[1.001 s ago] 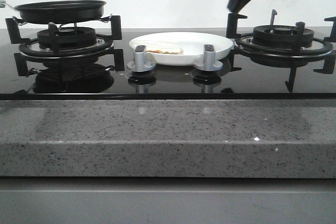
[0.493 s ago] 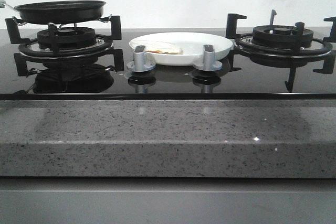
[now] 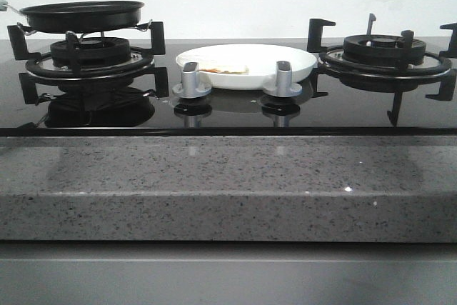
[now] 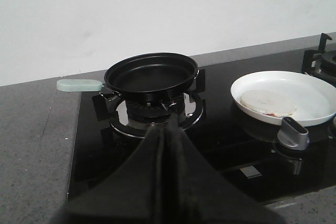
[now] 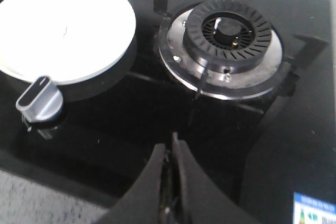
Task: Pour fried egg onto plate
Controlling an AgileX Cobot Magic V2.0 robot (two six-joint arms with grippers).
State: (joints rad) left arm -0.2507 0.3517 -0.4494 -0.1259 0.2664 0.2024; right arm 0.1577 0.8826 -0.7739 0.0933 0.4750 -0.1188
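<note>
The fried egg point(image 3: 223, 66) lies flat on the left part of the white plate point(image 3: 293, 62), which sits on the black glass hob between the two burners. Both also show in the left wrist view, the egg point(image 4: 268, 102) on the plate point(image 4: 315, 85). The plate shows in the right wrist view point(image 5: 100, 30); the egg is washed out there. The black frying pan point(image 3: 82, 15) stands on the left burner and looks empty point(image 4: 149, 73). My left gripper point(image 4: 170, 124) is shut and empty, short of the pan. My right gripper point(image 5: 172, 145) is shut and empty above the hob by the right burner. Neither arm shows in the front view.
The pan's pale green handle point(image 4: 79, 84) points away from the plate. Two silver knobs point(image 3: 191, 80) point(image 3: 283, 78) stand in front of the plate. The right burner point(image 3: 385, 51) has raised black grate arms. A speckled grey counter edge point(image 3: 228, 183) runs along the front.
The right arm, seen at the top right of the front view one second ago, has lifted out of that view. Pan, plate and egg have not moved.
</note>
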